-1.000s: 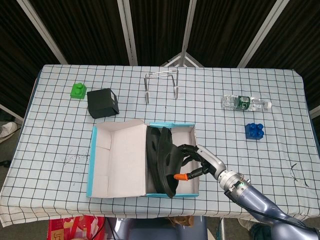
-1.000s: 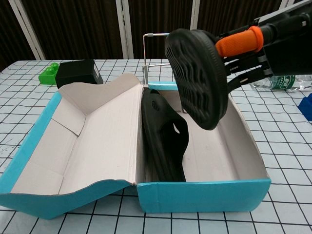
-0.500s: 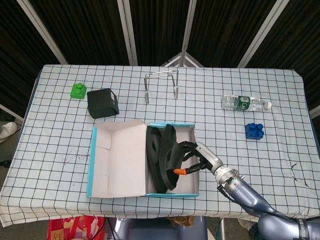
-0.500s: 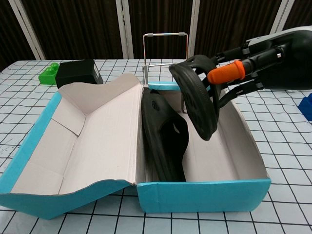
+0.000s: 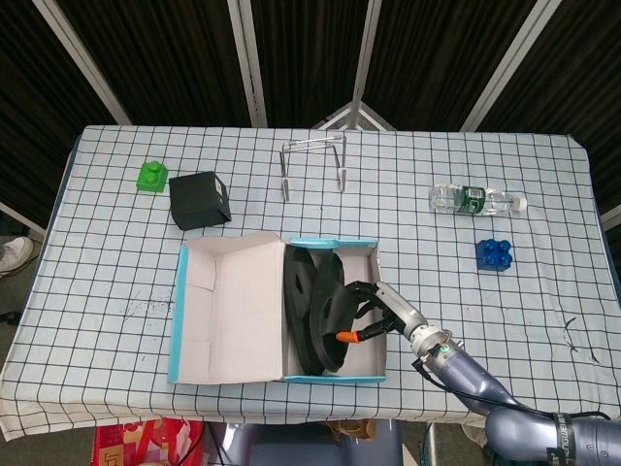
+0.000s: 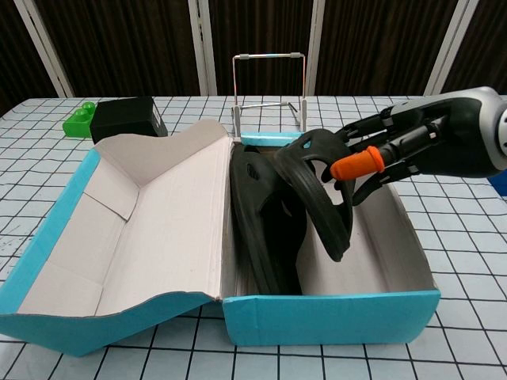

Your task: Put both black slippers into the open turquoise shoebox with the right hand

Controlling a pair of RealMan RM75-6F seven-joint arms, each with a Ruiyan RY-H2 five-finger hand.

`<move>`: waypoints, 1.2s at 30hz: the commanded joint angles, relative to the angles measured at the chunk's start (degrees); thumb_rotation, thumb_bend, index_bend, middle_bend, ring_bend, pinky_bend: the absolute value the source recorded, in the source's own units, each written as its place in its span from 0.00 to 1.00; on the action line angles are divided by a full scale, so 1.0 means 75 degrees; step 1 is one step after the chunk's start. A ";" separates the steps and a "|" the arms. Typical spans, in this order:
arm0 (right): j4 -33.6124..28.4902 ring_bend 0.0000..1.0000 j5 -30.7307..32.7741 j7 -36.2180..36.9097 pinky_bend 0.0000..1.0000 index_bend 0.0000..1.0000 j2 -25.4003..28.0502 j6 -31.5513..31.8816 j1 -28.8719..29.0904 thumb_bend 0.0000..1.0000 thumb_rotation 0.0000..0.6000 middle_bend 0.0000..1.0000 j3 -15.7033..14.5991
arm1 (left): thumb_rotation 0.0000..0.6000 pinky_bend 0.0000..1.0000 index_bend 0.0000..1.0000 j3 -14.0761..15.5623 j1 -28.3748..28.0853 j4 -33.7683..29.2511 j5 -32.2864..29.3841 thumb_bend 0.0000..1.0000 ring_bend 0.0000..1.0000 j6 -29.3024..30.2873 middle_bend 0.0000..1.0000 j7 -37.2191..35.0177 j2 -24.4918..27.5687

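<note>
Writing on anything is too small to read from the head view. There my right hand (image 5: pixel 374 313) grips one slipper (image 5: pixel 332 309) on edge inside the shoebox (image 5: pixel 335 241), beside the other slipper (image 5: pixel 299 306). From the chest, my fingers (image 6: pixel 356 163) pinch that slipper (image 6: pixel 321 194), tilted against its upright twin (image 6: pixel 265 226).

— What covers the desk (image 5: pixel 116 291)?
— A white cloth with a black grid.
— And what sits on it?
— Near the front, the open turquoise shoebox (image 5: pixel 228 374). Far left, a green block (image 5: pixel 150 176) just beside a black box (image 5: pixel 199 199). Far middle, a wire rack (image 5: pixel 313 165). To the right, a water bottle (image 5: pixel 475 200) lying on its side, with a blue block (image 5: pixel 494 254) near it.
</note>
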 commanded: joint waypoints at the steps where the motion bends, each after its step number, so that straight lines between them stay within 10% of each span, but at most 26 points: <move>1: 0.0131 0.34 -0.0088 -0.0103 0.32 0.64 -0.0120 0.0079 0.0007 0.81 1.00 0.41 -0.0109 | 1.00 0.10 0.24 0.0000 0.0000 0.0001 0.0003 0.64 0.03 0.0005 0.05 0.0005 0.0000; 36: 0.1062 0.34 -0.0870 -0.1223 0.32 0.64 -0.1252 0.1030 -0.0262 0.81 1.00 0.41 -0.0920 | 1.00 0.10 0.24 0.0017 -0.0023 0.0018 0.0052 0.64 0.03 0.0016 0.05 0.0049 -0.0039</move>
